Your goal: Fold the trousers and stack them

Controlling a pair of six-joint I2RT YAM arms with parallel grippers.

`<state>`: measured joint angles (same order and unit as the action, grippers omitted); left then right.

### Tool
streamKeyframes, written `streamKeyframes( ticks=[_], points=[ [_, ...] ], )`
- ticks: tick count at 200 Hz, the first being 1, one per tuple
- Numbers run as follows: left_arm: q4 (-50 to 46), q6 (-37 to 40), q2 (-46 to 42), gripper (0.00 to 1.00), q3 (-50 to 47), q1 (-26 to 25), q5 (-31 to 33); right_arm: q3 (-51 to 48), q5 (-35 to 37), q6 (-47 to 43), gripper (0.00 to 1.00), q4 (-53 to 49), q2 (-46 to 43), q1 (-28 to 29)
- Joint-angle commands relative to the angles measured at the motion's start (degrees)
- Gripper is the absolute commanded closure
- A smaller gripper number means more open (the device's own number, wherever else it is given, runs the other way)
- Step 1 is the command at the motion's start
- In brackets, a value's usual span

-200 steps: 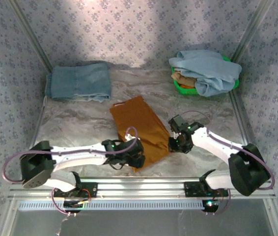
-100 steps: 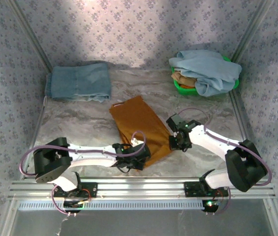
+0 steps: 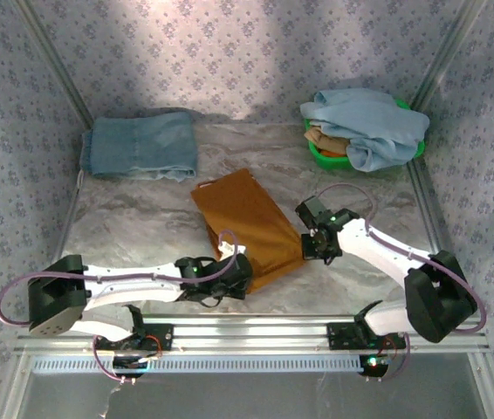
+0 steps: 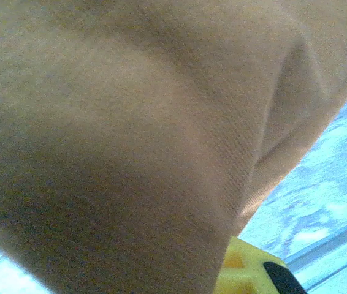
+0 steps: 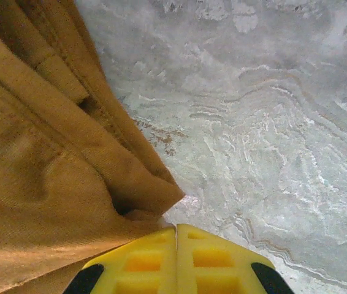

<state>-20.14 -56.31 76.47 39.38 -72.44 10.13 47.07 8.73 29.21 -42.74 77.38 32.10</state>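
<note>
Bench (image 3: 142, 218): pale marbled top, carrying every item below. Trousers (image 3: 247, 231): rust-orange, folded into a long strip near the middle of the bench. The long axis runs from the near edge toward the far side, with the far end leaning slightly left. Denim pair (image 3: 140, 144): faded grey-blue and folded, lying beyond the trousers to the far left, well apart from them. Pale blue garment (image 3: 369, 122): heaped over a green basket (image 3: 321, 155), beyond the trousers to the far right and also well apart. Left tool (image 3: 238, 271): at the trousers' near-left corner and closed. Its wrist view has orange weave pressed close over the lens and one yellow finger (image 4: 247, 275) at the bottom edge, so it appears to have cloth in its grip, though the pinch itself is hidden. Right tool (image 3: 311, 253) (image 5: 176, 229): at the trousers' near-right corner, with the yellow pads drawn together and a layered fold tip meeting the seam between them. It is judged to be nipping that corner. Governing relation: both tools sit on the near short end, one at each corner, and the strip's whole length lies away from them. A fold would likely carry this end toward the far end. Not discernible: buttons, waistband, and the number of layers caught.
</note>
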Motion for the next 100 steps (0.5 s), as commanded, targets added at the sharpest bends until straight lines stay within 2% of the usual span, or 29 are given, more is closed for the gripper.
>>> streamKeyframes(
  ticks=[1, 21, 37, 60, 71, 93, 100],
  points=[
    [-4.73, -1.16, 1.9, 1.0, -1.85, -0.38, -1.21, 0.44, 5.21, 1.64, 0.95, -2.74, -1.4, -0.25],
    [-3.6, -1.58, 2.42, 1.0, -2.31, -0.42, -1.19, -1.78, 1.26, 2.03, 0.79, -2.58, -4.26, -0.29],
    [-3.05, -1.87, 2.46, 1.0, -2.29, -0.41, -1.25, -4.6, -3.48, 3.68, 0.74, -1.86, -6.24, 0.67],
    [-3.65, -2.12, 2.67, 1.0, -2.33, -0.42, -0.75, -8.8, -7.05, 5.39, 0.71, 1.11, -8.68, 5.52],
    [-4.16, -2.61, 2.49, 1.0, -2.53, -0.25, -0.36, -9.66, -7.42, 5.77, 0.66, 1.75, -9.17, 7.72],
    [-4.16, -3.01, 1.8, 1.0, -2.9, -0.14, -0.5, -10.26, -8.92, 4.9, 0.66, 3.84, -8.93, 9.72],
    [-4.07, -3.1, 1.59, 1.0, -3.05, -0.09, -0.42, -10.48, -9.96, 4.77, 0.63, 5.22, -8.49, 10.07]
  ],
)
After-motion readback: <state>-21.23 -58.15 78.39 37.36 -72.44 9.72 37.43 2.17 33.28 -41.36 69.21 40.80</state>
